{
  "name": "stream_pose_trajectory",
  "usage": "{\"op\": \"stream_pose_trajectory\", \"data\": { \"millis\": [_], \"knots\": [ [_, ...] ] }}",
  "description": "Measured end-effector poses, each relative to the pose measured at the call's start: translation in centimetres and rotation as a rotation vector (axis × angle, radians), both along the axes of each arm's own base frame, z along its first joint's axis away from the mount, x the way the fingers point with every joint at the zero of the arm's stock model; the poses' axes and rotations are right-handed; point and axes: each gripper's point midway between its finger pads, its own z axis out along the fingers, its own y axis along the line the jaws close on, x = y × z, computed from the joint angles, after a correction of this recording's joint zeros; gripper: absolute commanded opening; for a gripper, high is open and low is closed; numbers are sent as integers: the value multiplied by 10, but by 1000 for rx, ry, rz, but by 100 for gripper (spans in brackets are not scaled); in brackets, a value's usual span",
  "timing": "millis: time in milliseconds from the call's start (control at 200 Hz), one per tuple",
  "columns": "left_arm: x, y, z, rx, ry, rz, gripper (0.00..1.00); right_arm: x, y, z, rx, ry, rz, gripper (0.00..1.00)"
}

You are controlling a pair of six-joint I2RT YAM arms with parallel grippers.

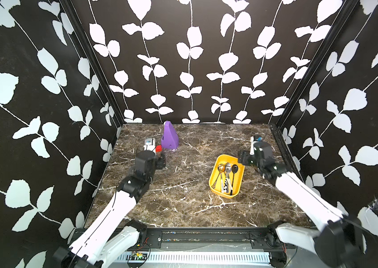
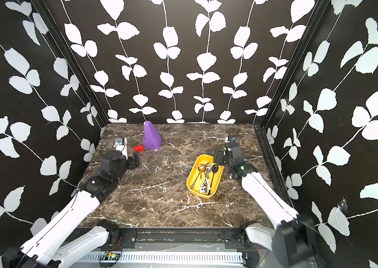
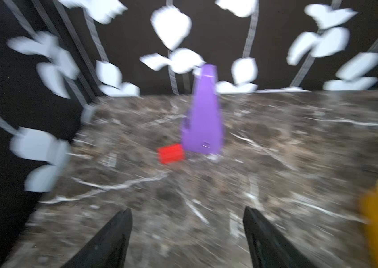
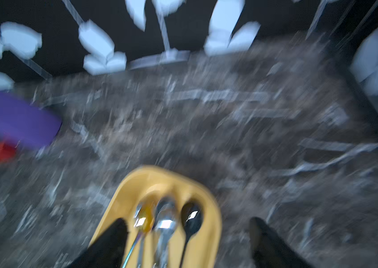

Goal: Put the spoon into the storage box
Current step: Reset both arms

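The yellow storage box [image 1: 213, 183] [image 2: 190, 183] stands right of the table's middle. Several spoons lie in it side by side, bowls toward the back wall: a gold spoon [image 1: 221, 167], silver spoons [image 1: 228, 168] and a black spoon [image 1: 234, 168]. My right gripper [image 1: 243, 159] [image 4: 186, 222] hangs open well above the table near the box's far right corner, holding nothing. In the right wrist view the black spoon [image 4: 191, 217] lies between the spread fingers, below them. My left gripper [image 1: 161, 161] [image 3: 186, 211] is open and empty over bare table at the left.
A purple wedge [image 1: 170, 137] [image 3: 203, 116] stands at the back left, with a small red block [image 1: 159, 148] [image 3: 171, 153] beside it, just beyond my left gripper. Patterned walls close the table on three sides. Both wrist views are blurred.
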Motion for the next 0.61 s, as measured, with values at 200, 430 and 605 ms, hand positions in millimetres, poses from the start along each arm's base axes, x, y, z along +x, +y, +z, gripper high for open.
{"op": "stream_pose_trajectory", "data": {
  "millis": [200,430,605],
  "knots": [
    [1,50,-56,227,44,185,85,-10,-59,-18,-276,-90,-178,94],
    [19,61,-99,275,71,199,85,-30,-105,-74,-415,-29,-305,94],
    [41,73,-129,270,83,200,85,-27,-139,-97,-400,-47,-425,89]
  ]
}}
